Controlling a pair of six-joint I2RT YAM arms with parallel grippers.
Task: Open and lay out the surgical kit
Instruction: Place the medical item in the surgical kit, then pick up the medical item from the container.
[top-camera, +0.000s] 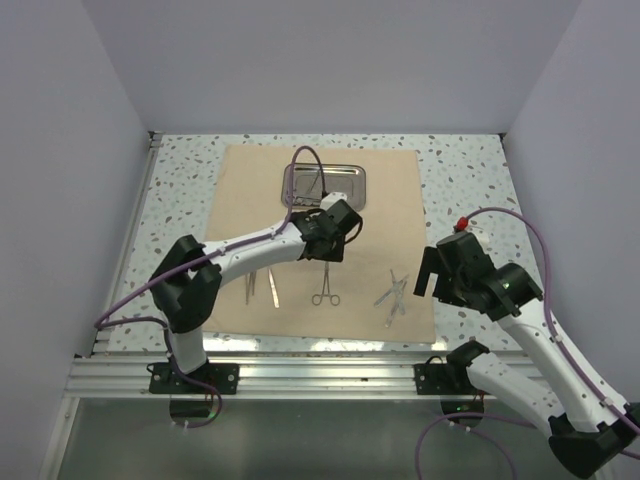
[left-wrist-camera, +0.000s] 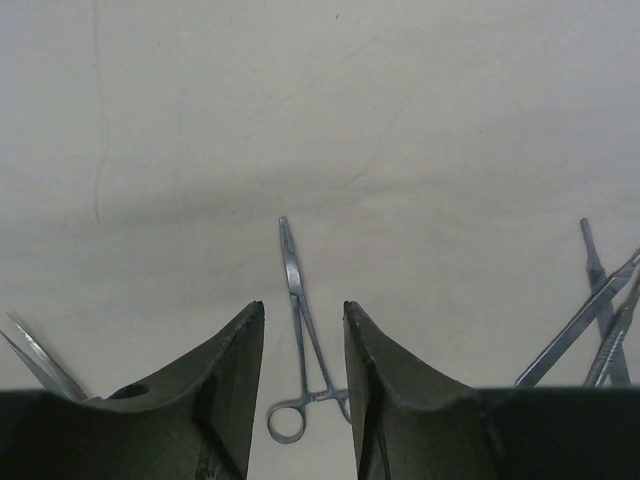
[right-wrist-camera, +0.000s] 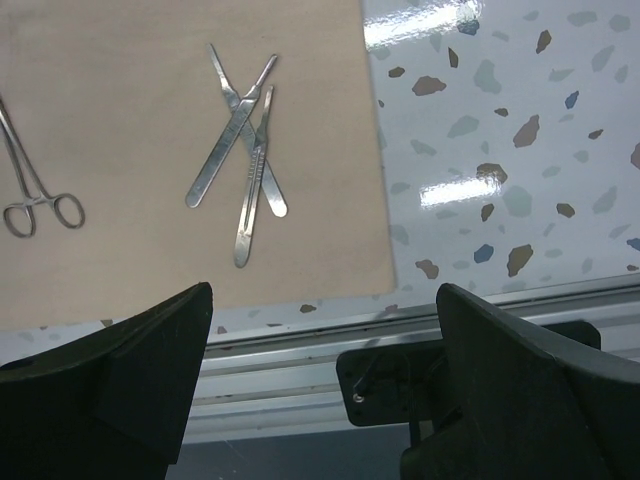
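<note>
Cloth wrap (top-camera: 250, 190) lies spread flat on the table (top-camera: 460, 190), steel tray (top-camera: 362, 185) at its far edge. Left gripper (left-wrist-camera: 302, 306): jaws apart, gripping nothing, above forceps (left-wrist-camera: 296, 290) lying on the cloth. Right gripper (right-wrist-camera: 325, 292): spread wide, empty, near 3 crossed scalpel handles (right-wrist-camera: 240, 150).

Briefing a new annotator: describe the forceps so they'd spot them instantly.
Find the tan cloth on the speckled table. Along its near edge lie three groups of instruments; the forceps are the middle one. Only they have finger rings, unlike the tweezers left and crossed scalpel handles right.
</note>
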